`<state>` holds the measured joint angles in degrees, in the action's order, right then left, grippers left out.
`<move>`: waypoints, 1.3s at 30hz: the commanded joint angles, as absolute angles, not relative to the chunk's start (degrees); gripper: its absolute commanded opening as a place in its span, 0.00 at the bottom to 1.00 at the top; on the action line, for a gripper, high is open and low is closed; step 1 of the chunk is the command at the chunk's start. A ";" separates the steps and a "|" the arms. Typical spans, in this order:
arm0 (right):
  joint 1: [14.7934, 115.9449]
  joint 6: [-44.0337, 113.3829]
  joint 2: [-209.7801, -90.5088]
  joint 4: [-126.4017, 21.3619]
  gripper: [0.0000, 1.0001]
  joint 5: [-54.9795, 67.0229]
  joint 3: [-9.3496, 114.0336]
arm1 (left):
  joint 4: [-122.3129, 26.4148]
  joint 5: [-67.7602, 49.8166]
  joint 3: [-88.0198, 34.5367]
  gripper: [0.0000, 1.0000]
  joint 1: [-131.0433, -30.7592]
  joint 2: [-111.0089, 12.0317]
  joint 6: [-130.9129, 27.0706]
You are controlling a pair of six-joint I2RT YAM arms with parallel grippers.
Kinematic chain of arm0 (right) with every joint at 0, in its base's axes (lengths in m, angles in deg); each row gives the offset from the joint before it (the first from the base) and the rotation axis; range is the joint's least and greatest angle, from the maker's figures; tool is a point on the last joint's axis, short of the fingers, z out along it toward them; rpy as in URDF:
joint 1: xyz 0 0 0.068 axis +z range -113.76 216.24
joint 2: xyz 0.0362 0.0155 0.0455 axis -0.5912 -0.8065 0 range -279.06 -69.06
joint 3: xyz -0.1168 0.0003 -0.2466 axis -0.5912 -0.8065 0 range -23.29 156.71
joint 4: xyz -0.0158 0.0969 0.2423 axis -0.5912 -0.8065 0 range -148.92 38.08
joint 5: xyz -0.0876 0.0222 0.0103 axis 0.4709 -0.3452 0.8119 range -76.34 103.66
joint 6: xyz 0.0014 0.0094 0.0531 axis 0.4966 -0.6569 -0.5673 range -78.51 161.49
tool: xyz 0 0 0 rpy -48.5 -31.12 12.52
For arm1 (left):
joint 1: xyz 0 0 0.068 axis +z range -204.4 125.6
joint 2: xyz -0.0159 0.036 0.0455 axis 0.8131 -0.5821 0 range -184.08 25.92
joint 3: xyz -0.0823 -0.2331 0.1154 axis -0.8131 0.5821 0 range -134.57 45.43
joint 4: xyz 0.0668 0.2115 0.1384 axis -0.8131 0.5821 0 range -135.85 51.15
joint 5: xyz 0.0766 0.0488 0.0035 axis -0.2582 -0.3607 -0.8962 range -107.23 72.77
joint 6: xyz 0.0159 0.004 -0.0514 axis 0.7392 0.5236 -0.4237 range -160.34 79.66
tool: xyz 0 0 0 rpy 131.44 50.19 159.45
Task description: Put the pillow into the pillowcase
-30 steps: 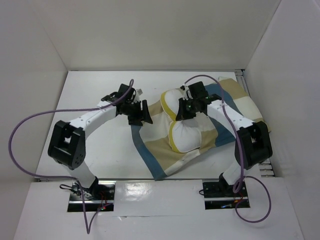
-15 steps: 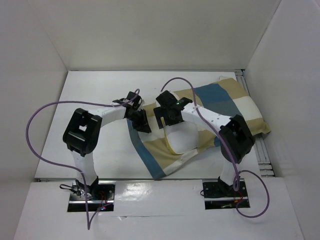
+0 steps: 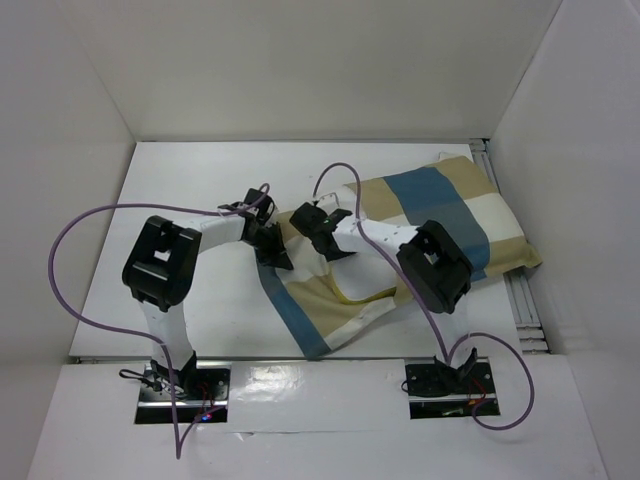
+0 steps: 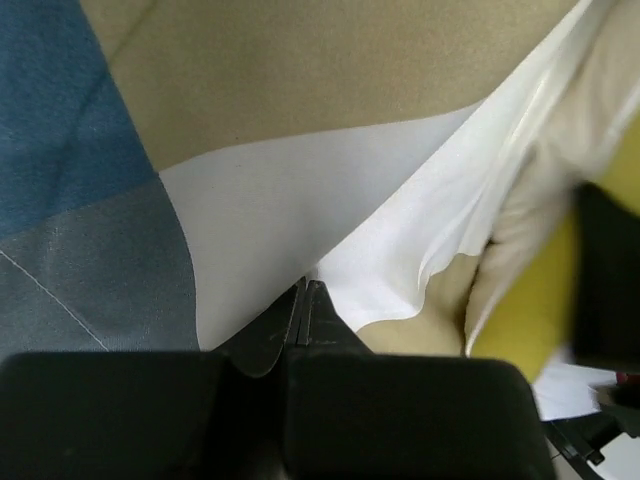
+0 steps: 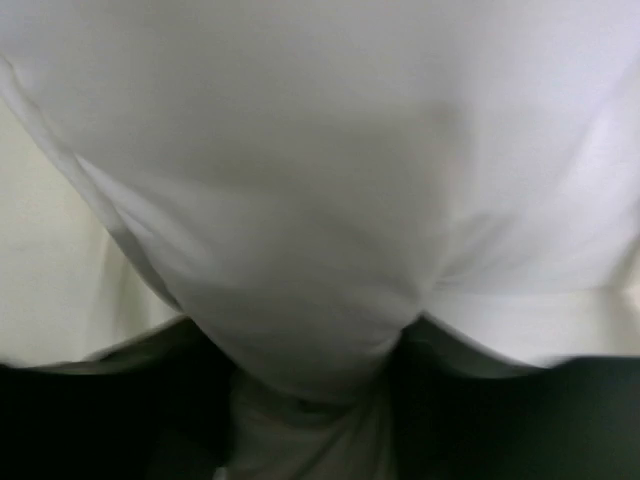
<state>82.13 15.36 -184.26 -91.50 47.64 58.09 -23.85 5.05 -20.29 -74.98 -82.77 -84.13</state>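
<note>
The checked pillowcase (image 3: 440,195) lies across the right half of the table, its mouth facing left. My left gripper (image 3: 272,252) is shut on the pillowcase's cream edge; in the left wrist view the jaw tips (image 4: 305,290) pinch that cloth (image 4: 300,100). The white pillow (image 3: 338,272) shows only at the mouth, with a strip of yellow piping (image 3: 350,297); the rest is hidden under the cloth. My right gripper (image 3: 318,225) sits at the mouth. In its wrist view the pillow (image 5: 320,150) bulges and is squeezed between the two dark fingers (image 5: 90,420), at the gripper (image 5: 315,370).
White walls close in the table (image 3: 180,200) on three sides. A metal rail (image 3: 522,305) runs along the right edge beside the pillowcase. Purple cables (image 3: 60,270) loop out from both arms, the left one far to the left.
The right gripper let go, moved down at the pillowcase mouth and is closing on the pillow again. The left gripper shut on the pillowcase edge. Much less of the pillow shows now.
</note>
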 commanded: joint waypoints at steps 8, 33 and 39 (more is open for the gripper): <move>74.14 22.57 -162.68 -87.61 0.00 28.02 55.46 | -18.70 8.78 -26.80 0.00 -74.00 -75.43 -79.63; 53.48 15.30 -154.41 -66.43 0.00 -28.96 54.67 | -32.04 -2.90 -31.40 0.76 -84.37 -81.22 -85.17; 51.63 13.02 -154.41 -64.43 0.00 -33.97 55.90 | -44.41 0.95 -27.52 0.81 -85.42 -81.48 -84.55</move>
